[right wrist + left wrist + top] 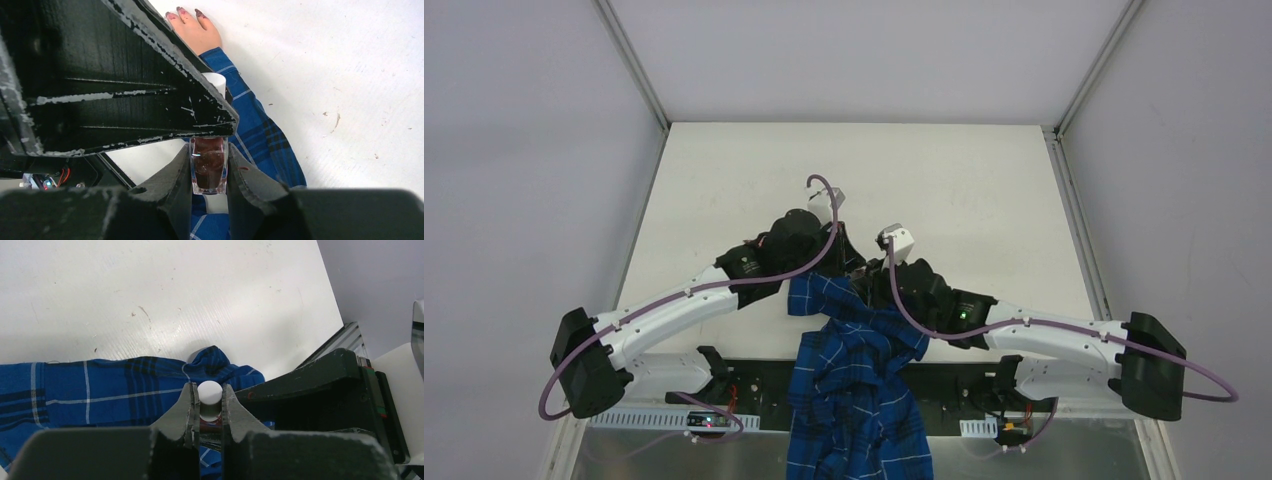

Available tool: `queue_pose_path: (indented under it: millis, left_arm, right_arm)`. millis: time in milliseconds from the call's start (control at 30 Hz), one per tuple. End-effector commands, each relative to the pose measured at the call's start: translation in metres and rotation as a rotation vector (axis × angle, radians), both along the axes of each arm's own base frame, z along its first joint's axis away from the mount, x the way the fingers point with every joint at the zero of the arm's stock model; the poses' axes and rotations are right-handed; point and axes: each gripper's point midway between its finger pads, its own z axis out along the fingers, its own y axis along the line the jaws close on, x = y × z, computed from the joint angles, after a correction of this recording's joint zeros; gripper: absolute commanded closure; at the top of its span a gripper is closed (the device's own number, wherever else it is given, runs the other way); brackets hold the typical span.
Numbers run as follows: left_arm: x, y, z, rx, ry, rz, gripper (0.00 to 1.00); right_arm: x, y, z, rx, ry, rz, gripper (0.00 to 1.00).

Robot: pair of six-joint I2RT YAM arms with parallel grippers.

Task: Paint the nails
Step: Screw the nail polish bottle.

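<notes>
A pale pinkish hand [196, 31] in a blue plaid sleeve [839, 345] lies on the white table. Its dark reddish-purple nails [199, 13] show only at the top of the right wrist view. My right gripper [209, 167] is shut on the glass body of a polish bottle [208, 170] full of dark red polish, held above the sleeve. My left gripper [210, 400] is shut on the bottle's white cap [210, 394], directly over the bottle. In the top view both grippers [856, 262] meet over the sleeve, and the hand is hidden beneath them.
The sleeve [100, 390] trails back over the table's near edge between the two arm bases. The left arm's black body [100, 80] fills the upper left of the right wrist view. White walls with metal frame posts [636, 65] enclose the table.
</notes>
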Motion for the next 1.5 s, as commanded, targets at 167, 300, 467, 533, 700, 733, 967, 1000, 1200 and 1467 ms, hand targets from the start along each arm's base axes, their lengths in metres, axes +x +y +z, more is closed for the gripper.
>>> queue_pose_path:
  millis: [167, 300, 467, 533, 700, 733, 967, 1000, 1200, 1467]
  left_arm:
    - [-0.014, -0.011, 0.031, -0.089, -0.057, -0.09, 1.0]
    - [-0.028, -0.012, 0.046, -0.142, -0.084, -0.161, 1.0]
    - [-0.058, -0.017, 0.08, -0.266, -0.147, -0.33, 1.0]
    - [-0.073, -0.019, 0.094, -0.32, -0.176, -0.41, 1.0]
    - [-0.108, -0.015, 0.118, -0.392, -0.235, -0.602, 1.0]
    - [-0.115, -0.013, 0.121, -0.403, -0.252, -0.64, 1.0]
    - [-0.149, 0.0, 0.137, -0.455, -0.337, -0.809, 1.0]
    - [-0.15, 0.001, 0.139, -0.459, -0.346, -0.816, 1.0]
    - [-0.149, 0.002, 0.142, -0.46, -0.376, -0.813, 1.0]
    - [-0.127, -0.002, 0.134, -0.43, -0.374, -0.691, 0.43]
  right_arm:
    - [0.004, 0.006, 0.048, 0.16, -0.003, 0.026, 1.0]
    - [0.005, 0.0, 0.074, 0.275, 0.019, 0.103, 1.0]
    - [-0.008, -0.004, 0.107, 0.427, 0.044, 0.278, 1.0]
    - [-0.011, -0.007, 0.121, 0.481, 0.033, 0.337, 1.0]
    - [-0.032, -0.008, 0.148, 0.577, 0.025, 0.513, 1.0]
    - [-0.036, -0.008, 0.153, 0.592, 0.025, 0.545, 1.0]
    - [-0.061, -0.007, 0.174, 0.673, 0.041, 0.744, 1.0]
    - [-0.063, -0.007, 0.176, 0.679, 0.041, 0.762, 1.0]
    - [-0.06, -0.004, 0.176, 0.684, 0.04, 0.768, 1.0]
    - [-0.045, -0.005, 0.159, 0.63, 0.058, 0.644, 1.0]
